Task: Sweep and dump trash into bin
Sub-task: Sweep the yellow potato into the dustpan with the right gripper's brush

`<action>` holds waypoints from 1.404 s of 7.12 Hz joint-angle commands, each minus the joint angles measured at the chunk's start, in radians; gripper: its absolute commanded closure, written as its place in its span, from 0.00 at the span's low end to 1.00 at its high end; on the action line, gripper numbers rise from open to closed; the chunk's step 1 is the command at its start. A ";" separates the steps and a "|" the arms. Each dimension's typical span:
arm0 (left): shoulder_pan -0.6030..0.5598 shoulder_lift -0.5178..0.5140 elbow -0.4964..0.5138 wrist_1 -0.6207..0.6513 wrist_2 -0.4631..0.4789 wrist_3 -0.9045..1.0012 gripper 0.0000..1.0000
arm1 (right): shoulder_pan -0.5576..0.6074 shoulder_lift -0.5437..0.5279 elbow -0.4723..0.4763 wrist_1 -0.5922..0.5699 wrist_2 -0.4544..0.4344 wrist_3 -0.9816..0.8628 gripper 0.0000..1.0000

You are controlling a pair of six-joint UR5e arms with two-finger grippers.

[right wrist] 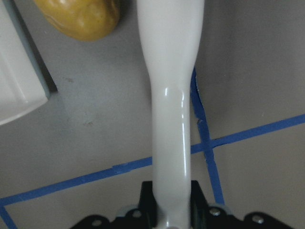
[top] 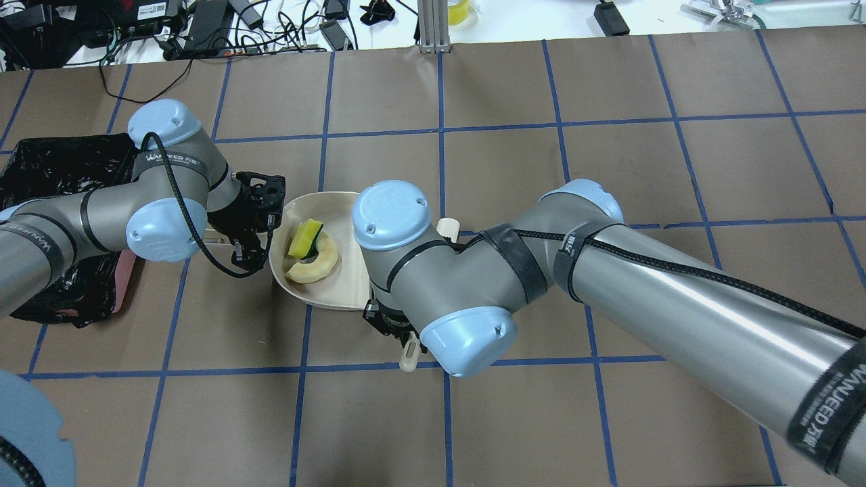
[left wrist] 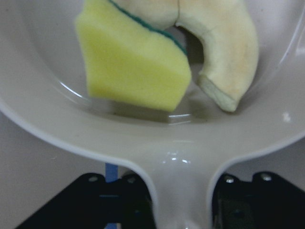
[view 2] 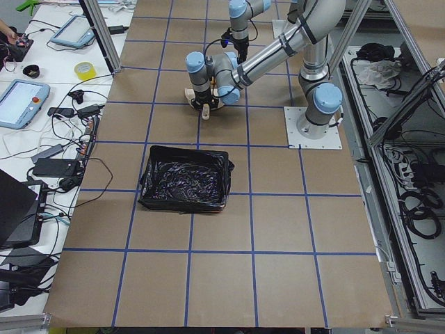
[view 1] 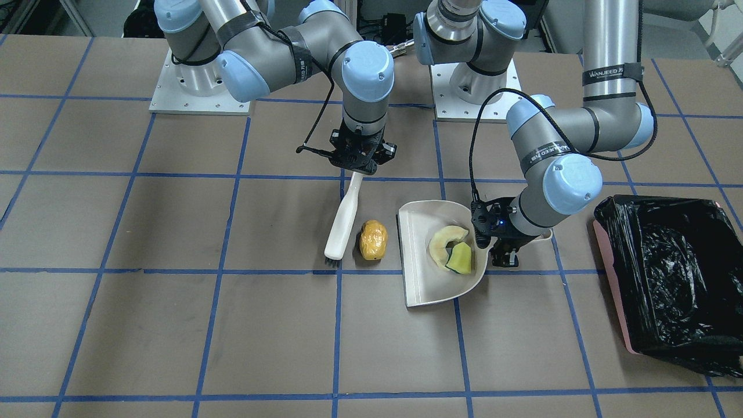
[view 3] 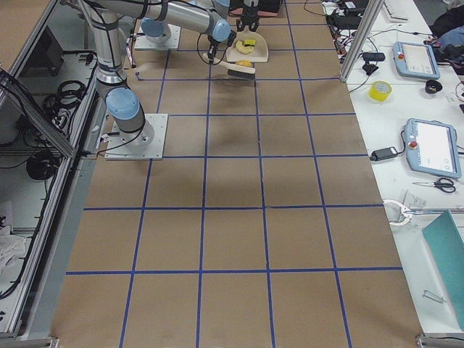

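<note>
The wrinkled yellow-orange lump [view 1: 372,240] lies on the table between the white brush [view 1: 343,223] and the off-white dustpan [view 1: 429,284]. It also shows in the right wrist view [right wrist: 81,16]. The pale melon-like slice [view 1: 444,241] and the yellow-green wedge [view 1: 460,259] lie inside the dustpan, and both show in the left wrist view, the slice [left wrist: 228,43] beside the wedge [left wrist: 131,67]. My left gripper [view 1: 511,249] is shut on the dustpan's handle [left wrist: 183,191]. My right gripper [view 1: 357,165] is shut on the brush handle [right wrist: 171,95]. The black-lined pink bin [view 1: 667,273] stands beyond the dustpan on my left.
The brush's bristle end rests on the table near a blue tape line. In the overhead view my right arm hides the lump and most of the brush, and the bin [top: 61,169] sits at the left edge. Brown paper with blue tape lines covers the table.
</note>
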State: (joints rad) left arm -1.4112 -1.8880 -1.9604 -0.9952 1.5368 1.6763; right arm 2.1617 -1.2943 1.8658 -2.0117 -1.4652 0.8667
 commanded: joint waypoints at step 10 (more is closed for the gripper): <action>0.000 0.003 0.001 0.003 0.000 -0.009 1.00 | 0.087 0.175 -0.292 -0.058 0.076 0.186 1.00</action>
State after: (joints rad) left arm -1.4113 -1.8847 -1.9596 -0.9925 1.5375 1.6687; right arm 2.2488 -1.1172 1.5877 -2.1236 -1.3791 1.0596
